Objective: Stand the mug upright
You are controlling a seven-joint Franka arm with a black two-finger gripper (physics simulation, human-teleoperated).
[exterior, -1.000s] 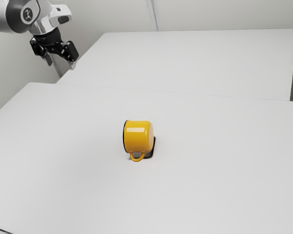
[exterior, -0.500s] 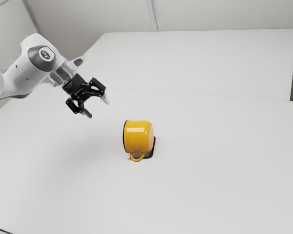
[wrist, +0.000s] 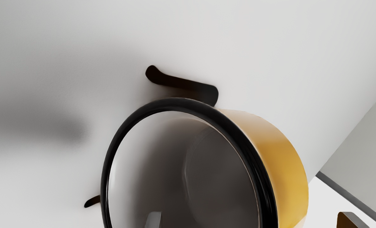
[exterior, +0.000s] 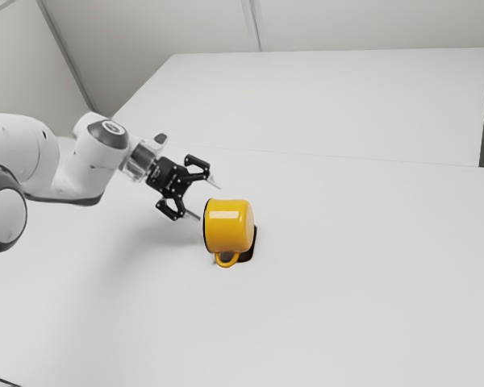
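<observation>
At the exterior view's left, the white arm [exterior: 95, 168] comes in toward the mug [exterior: 228, 226] and slopes down to the black pincer [exterior: 209, 202], which is just beside the mug's mouth. A soft shadow [exterior: 157, 242] spreads over the white counter [exterior: 347, 242] below the pincer, on the mouth side of the mug. The pincer is open, its two fingers spread wide and nothing gripped between them. In the wrist view, one finger [wrist: 153, 220] shows in front of the mug's mouth and the other [wrist: 349, 221] shows beyond its yellow outer wall, so the near part of the black rim [wrist: 175, 104] runs between them in that view; whether the first fingertip is inside the mouth, I cannot tell. Next comes the mug itself, yellow outside and pale grey inside, lying on its side on the counter, not upright. Its mouth faces the pincer and the exterior view's left, and its base faces the exterior view's right. The mug's handle [exterior: 227, 265] juts out from the side nearest the exterior view's bottom edge. Just past the handle, a dark patch [exterior: 249, 251] lies against the mug's underside and shows near its base end; whether it is a shadow or an object is unclear. Behind the mug, well apart from it, stretches another white surface [exterior: 347, 105].
</observation>
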